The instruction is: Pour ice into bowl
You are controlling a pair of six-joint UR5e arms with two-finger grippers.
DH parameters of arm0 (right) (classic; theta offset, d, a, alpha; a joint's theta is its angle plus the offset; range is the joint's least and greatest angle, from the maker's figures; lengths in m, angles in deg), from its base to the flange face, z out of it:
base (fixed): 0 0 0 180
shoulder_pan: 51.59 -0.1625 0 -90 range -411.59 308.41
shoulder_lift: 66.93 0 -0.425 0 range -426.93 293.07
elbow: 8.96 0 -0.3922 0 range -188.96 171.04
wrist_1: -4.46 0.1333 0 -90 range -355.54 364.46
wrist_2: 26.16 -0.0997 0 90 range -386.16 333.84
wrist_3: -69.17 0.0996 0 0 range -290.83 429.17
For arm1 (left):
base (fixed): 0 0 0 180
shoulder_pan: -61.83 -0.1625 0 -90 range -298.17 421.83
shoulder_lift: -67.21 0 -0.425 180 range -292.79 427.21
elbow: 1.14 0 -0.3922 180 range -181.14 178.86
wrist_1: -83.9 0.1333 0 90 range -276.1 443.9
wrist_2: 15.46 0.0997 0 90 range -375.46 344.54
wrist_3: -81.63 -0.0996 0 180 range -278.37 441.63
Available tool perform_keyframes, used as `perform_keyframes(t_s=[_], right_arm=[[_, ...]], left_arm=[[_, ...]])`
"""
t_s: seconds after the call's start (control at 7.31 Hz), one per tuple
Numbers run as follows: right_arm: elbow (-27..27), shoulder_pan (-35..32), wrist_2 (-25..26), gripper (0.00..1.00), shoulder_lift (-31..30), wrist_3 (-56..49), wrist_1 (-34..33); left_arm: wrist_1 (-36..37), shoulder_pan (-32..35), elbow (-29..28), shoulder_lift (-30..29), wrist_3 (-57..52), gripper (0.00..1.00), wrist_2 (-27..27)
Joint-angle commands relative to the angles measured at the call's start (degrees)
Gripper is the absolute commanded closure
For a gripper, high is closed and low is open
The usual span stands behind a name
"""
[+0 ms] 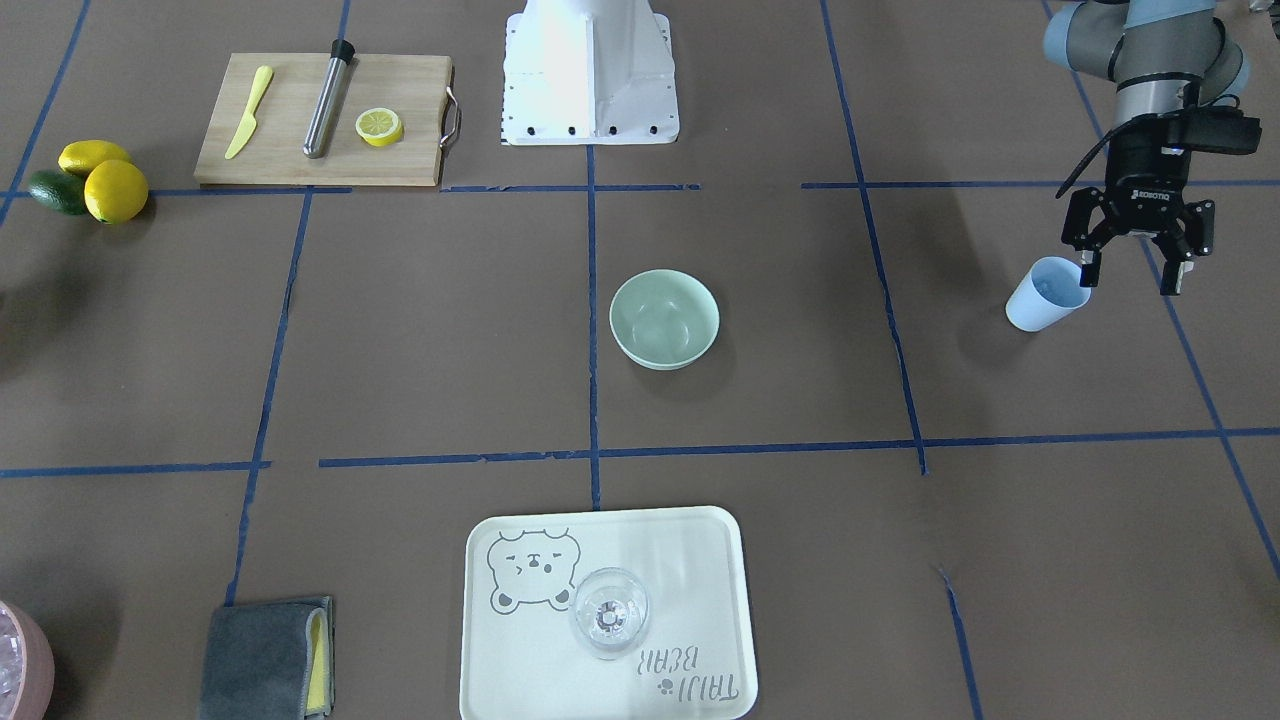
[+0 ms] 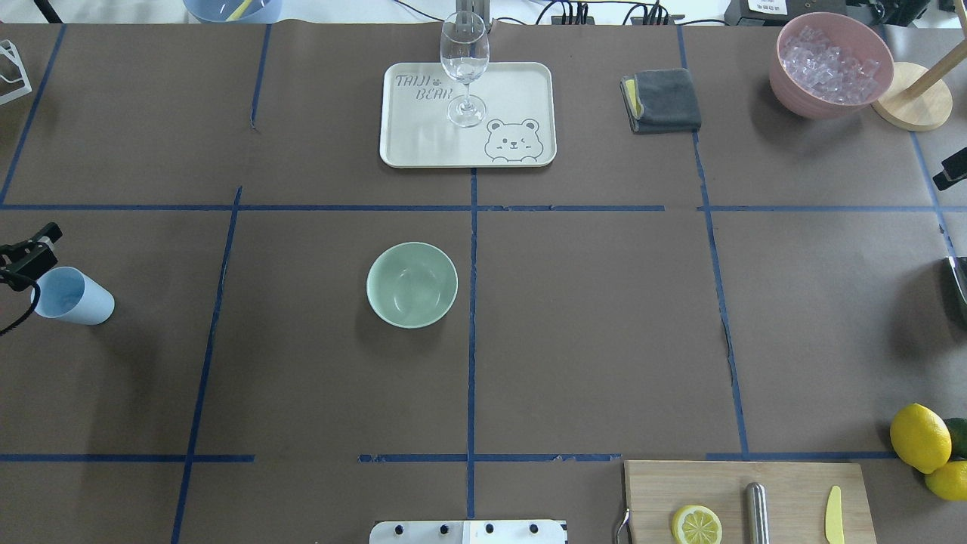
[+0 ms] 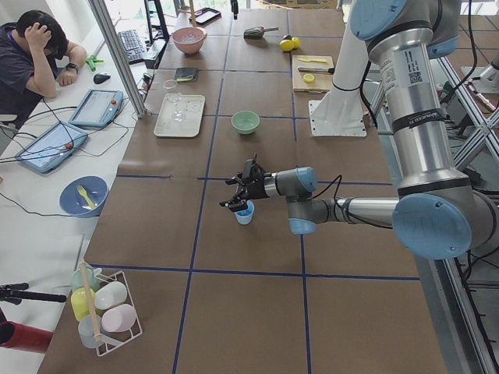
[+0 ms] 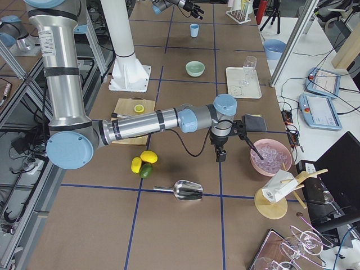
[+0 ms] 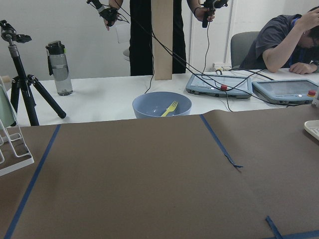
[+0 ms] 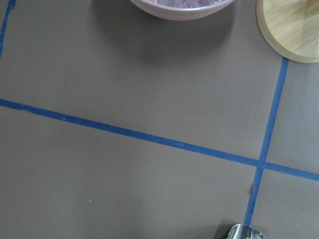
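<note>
The mint-green bowl (image 1: 664,320) stands empty at the table's middle; it also shows in the overhead view (image 2: 412,284). The ice (image 2: 831,60) lies heaped in a pink container (image 2: 801,102) at the far right corner. My left gripper (image 1: 1130,280) is open and hangs over a pale blue cup (image 1: 1040,298), with its fingers above the cup's rim. I see no ice in the cup. My right gripper (image 4: 219,153) points down at the table beside the pink container (image 4: 264,167). It is open.
A tray (image 2: 423,147) with a clear stem glass (image 2: 464,60) sits beyond the bowl. A cutting board (image 1: 280,160) holds a knife, a metal rod and a lemon half. Lemons (image 1: 115,190), a grey cloth (image 2: 663,100), a metal scoop (image 4: 187,190) and a wooden stand (image 2: 910,106) lie around.
</note>
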Motion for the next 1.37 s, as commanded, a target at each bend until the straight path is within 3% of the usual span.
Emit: perform_keyframes(t_s=[0.0, 0.41, 1.23], right_arm=[[0.00, -0.18, 0.00, 0.00, -0.09, -0.10, -0.03], [-0.09, -0.35, 0.00, 0.00, -0.09, -0.10, 0.05], [-0.27, -0.35, 0.00, 0.00, -0.17, 0.16, -0.03]], left_arm=[[-0.04, -6.36, -2.40, 0.05, 3.99, 0.00, 8.02], [-0.13, -11.03, -4.43, 0.05, 7.08, 0.00, 13.74], [-0.13, -15.96, -7.16, -0.57, 9.36, 0.00, 18.85]])
